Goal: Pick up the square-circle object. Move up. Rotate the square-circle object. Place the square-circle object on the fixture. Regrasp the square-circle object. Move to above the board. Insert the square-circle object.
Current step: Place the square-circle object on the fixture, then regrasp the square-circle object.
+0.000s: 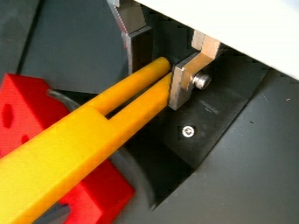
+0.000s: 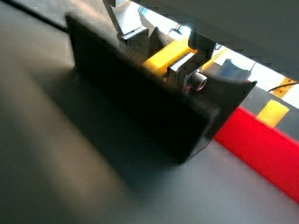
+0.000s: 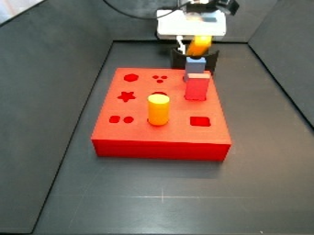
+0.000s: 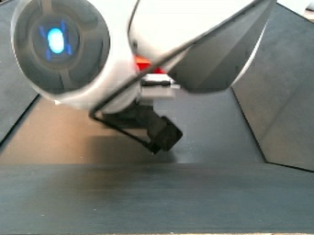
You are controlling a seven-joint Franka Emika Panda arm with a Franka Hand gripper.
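One square-circle object [image 1: 100, 131]: long slim yellow-orange bar, slotted | gripper [image 1: 158, 66] at fixture [image 2: 140, 96], fingers at its end, grip unclear | board [image 3: 160, 115] nearby

The gripper [image 1: 162, 63] hangs low over the floor, fingers [image 1: 187, 80] (silver plates) on either side of the square-circle object [image 1: 87, 131].

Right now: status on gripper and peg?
Gripper at fixture, behind board. Peg between its fingers, lying in the fixture; grip unclear. Nothing in the way.
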